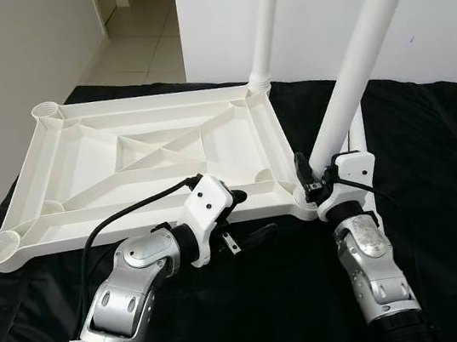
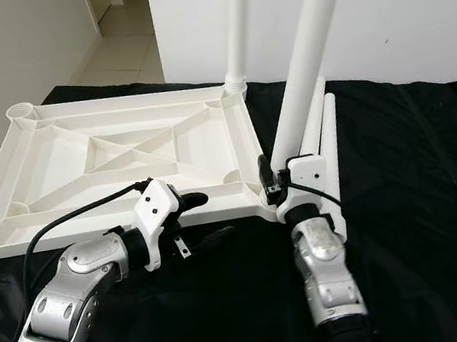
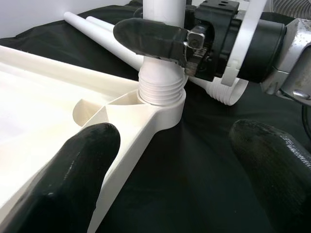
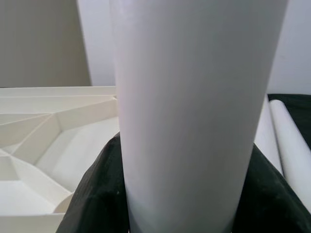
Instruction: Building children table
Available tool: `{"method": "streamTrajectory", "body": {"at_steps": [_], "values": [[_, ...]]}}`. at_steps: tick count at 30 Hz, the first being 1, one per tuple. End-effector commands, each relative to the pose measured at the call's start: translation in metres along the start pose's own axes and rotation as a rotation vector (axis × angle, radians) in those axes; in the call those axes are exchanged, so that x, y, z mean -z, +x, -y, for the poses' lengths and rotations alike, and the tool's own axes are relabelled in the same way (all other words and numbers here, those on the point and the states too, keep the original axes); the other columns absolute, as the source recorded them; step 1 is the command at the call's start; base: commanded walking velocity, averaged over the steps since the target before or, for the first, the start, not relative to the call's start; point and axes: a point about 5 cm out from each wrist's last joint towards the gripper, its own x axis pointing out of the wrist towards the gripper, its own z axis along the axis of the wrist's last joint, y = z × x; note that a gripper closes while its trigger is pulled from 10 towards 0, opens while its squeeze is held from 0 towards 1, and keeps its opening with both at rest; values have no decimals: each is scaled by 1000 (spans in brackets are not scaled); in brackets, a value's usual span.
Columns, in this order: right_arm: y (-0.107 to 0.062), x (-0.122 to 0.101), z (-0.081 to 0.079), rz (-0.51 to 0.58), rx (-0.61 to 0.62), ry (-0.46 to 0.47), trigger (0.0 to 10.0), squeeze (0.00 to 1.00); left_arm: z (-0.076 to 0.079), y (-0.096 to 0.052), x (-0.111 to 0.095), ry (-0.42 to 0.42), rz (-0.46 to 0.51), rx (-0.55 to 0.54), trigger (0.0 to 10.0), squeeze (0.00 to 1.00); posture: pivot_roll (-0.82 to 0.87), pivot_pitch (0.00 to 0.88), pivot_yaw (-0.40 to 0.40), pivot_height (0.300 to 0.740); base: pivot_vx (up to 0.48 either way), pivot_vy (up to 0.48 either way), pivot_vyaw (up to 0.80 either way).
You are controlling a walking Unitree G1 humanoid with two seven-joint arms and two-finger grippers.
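Nearest the head camera, the right pincer (image 1: pixel 309 178) was clamped around a white leg (image 1: pixel 359 65) just above its threaded foot, seated in the corner socket at four o'clock of the upturned tabletop (image 1: pixel 82 171), apparently so the leg could be turned home. At five o'clock the left pincer (image 1: pixel 244 220) stood wide open astride the tabletop's near rim, gripping nothing, probably to steady it. Another leg (image 1: pixel 268 19) stood in the two o'clock corner; spare legs (image 3: pixel 104 41) lay on the black cloth (image 1: pixel 433 158)
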Motion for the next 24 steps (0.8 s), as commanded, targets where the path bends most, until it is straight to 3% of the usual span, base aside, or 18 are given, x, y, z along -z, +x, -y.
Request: {"method": "streamTrajectory", "body": {"at_steps": [1,4,5,14,15,16,23,24], "values": [[-14,40,13,-241,170,10,10000,0,-1,2,1,4,-7,-53,10000,0,-17,69,-19,740,0,0,0],[-12,40,7,-261,210,16,10000,0,-1,3,1,4,-5,-51,10000,0,-19,65,-21,740,0,0,0],[-7,38,-4,-271,180,22,10000,0,0,4,1,4,-3,-47,10000,0,-19,59,-26,740,0,0,0],[-5,36,-16,-253,92,77,10000,0,1,6,7,-5,-4,-51,10000,0,-23,32,-31,740,0,0,0],[-4,34,-16,-234,74,69,10000,780,1,7,8,-7,-5,-51,10000,0,-24,30,-30,740,0,0,0],[-4,31,-17,-218,49,93,10000,1000,1,7,8,-7,-5,-51,10000,0,-24,30,-30,740,0,0,0],[1,19,-11,-141,-22,57,10000,1000,2,9,9,-9,-3,-49,10000,0,-32,21,-29,740,0,0,0],[4,15,-1,-115,-34,26,10000,1000,3,10,8,-8,0,-45,10000,0,-35,20,-25,740,0,0,0]]}}
